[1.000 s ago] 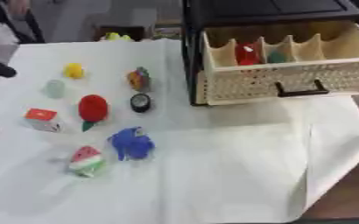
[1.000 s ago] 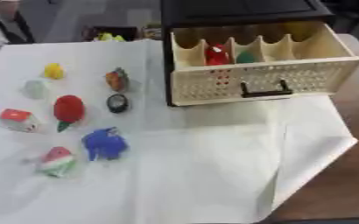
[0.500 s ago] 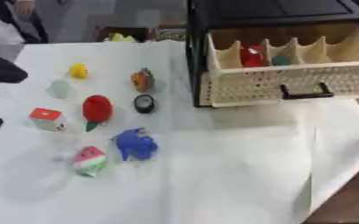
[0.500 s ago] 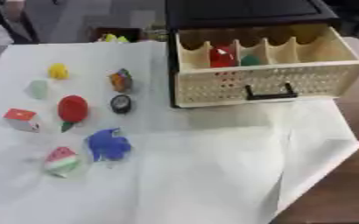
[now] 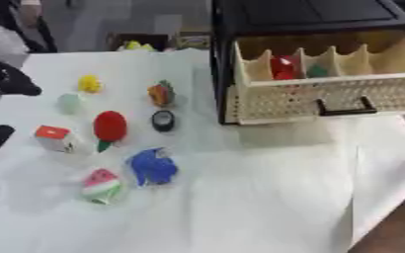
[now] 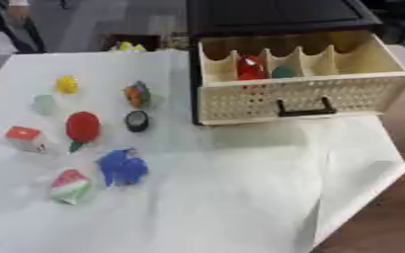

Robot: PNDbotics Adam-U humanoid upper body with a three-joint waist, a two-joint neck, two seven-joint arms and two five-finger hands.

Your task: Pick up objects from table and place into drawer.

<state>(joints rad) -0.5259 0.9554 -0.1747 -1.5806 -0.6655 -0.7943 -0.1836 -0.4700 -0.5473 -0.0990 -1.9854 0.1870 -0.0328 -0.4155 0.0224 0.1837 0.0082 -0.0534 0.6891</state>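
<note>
Left eye view: left hand (image 5: 3, 79), fingers open, holding nothing, near pale green object (image 5: 69, 103).

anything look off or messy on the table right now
Mostly tidy. The white tablecloth is creased, and its near right corner lies slightly curled on the tabletop. The drawer stands pulled open, with a red item and a green item already inside. Nothing looks spilled or damaged.

Left hand (image 5: 5, 81) edged rightward, apparently nearer yellow toy (image 5: 89, 83); toys unmoved.
</note>
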